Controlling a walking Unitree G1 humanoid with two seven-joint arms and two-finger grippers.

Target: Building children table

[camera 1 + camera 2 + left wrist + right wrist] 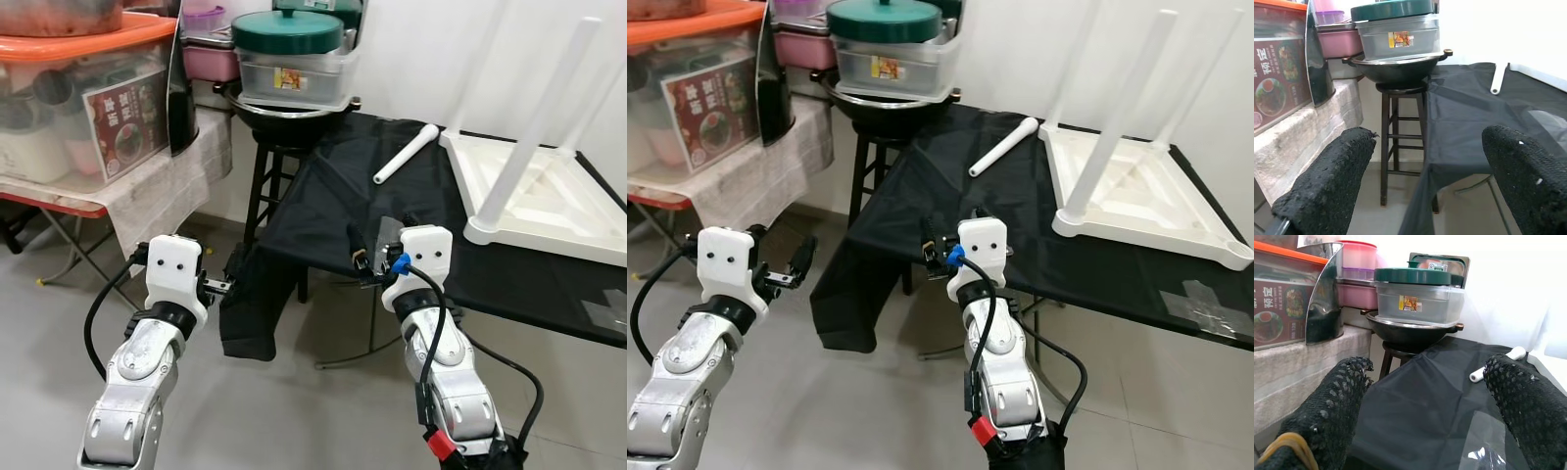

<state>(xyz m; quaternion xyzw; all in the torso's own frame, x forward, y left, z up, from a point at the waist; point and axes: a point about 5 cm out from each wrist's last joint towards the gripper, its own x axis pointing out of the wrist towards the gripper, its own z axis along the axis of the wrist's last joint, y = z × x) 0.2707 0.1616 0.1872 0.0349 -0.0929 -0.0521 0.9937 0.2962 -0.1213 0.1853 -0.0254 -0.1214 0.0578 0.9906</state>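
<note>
From the head cameras we see the upturned white children's table (534, 191) on the black cloth (392, 211) at far right, legs up, a loose white leg (406, 154) lying left of it. Our right gripper (375, 257) hovers at the cloth's near edge; our left gripper (795, 266) hangs over bare floor (255, 411).

Left wrist view: fingers (1327, 181) apart.

Right wrist view: fingers (1327, 411) apart; the container (1418, 301) label is unreadable.
</note>
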